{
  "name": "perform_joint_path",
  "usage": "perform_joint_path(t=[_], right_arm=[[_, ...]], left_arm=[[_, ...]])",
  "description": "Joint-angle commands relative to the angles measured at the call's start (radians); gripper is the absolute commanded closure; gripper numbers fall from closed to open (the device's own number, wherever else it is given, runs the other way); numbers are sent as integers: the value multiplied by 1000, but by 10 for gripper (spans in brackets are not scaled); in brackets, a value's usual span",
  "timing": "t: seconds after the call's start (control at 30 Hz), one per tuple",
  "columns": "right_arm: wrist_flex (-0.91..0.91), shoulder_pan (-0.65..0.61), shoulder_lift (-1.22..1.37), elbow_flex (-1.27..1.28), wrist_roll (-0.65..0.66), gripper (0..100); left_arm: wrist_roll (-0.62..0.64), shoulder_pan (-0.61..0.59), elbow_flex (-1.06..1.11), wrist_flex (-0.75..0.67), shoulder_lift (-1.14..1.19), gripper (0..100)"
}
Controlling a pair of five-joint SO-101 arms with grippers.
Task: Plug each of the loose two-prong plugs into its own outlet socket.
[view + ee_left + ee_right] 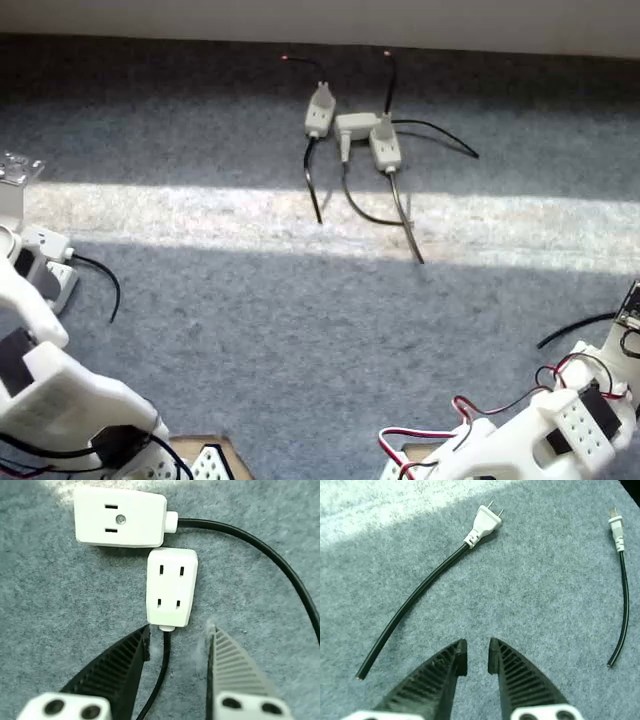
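My left gripper [177,640] is open just above the carpet, its fingers either side of the black cord of a small white double socket [171,587]. A larger white socket block [120,516] with a thick black cord lies just beyond, almost touching it. These sockets [48,268] sit at the left edge of the high view. My right gripper [477,652] is open only narrowly, with nothing between its fingers. Ahead of it lie a white two-prong plug [484,524] on a short black cord and a second loose plug [616,527], apart from each other.
Grey carpet with a sunlit band [330,215] across it. At the far middle several white connectors [352,128] with black cords lie clustered. The arms' white bodies [60,400] [560,420] fill the near corners. A pale wall [320,20] runs along the back.
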Motion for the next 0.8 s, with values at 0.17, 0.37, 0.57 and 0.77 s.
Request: perform_joint_path(t=[0.17, 0.37, 0.57, 0.77], right_arm=[[5, 4, -24, 22, 14, 907], [4, -1, -24, 59, 15, 907], [2, -2, -24, 59, 15, 907], [2, -2, -24, 59, 15, 907]], left_arm=[[-12, 96, -159, 75, 113, 804], [-12, 81, -151, 9, 133, 803], [-12, 56, -150, 11, 134, 803], [-83, 15, -131, 6, 156, 709]])
